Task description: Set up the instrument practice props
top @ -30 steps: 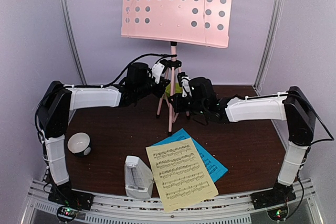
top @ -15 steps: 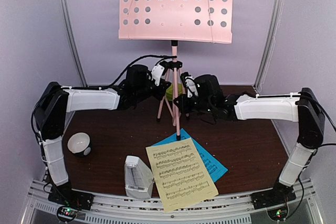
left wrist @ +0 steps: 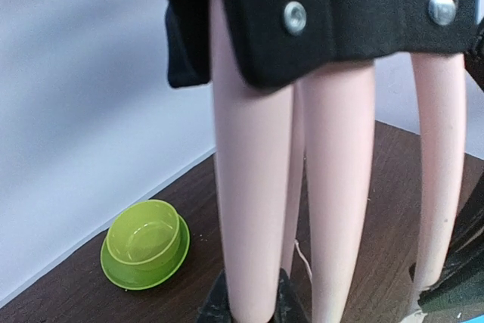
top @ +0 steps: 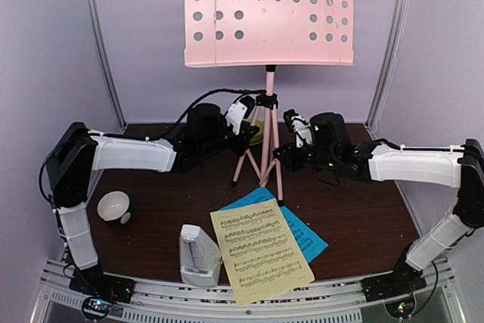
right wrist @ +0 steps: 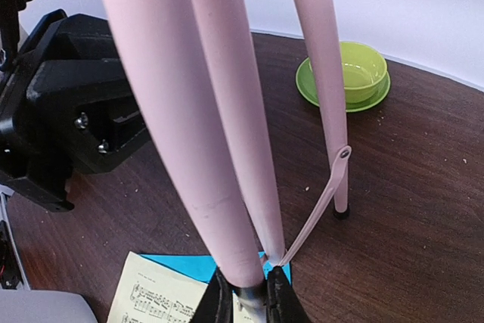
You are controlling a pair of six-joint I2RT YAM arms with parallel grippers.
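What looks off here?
Yellow page lies crooked over the blue page, overhanging the table's near edge. The pink music stand carries no pages; left gripper and right gripper each clamp one of its legs.

Brown table (top: 363, 217) bears sheet-music pages (top: 261, 255), metronome (top: 198, 256), white bowl (top: 113, 207), green bowl (left wrist: 145, 243).

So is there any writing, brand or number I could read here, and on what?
None can be read.
On the yellow sheet-music page: staves and notes only; any lettering is too small.
On the blue page: mostly covered, nothing legible.
On the metronome: no legible markings.
On the pink music stand: holes only, no label.
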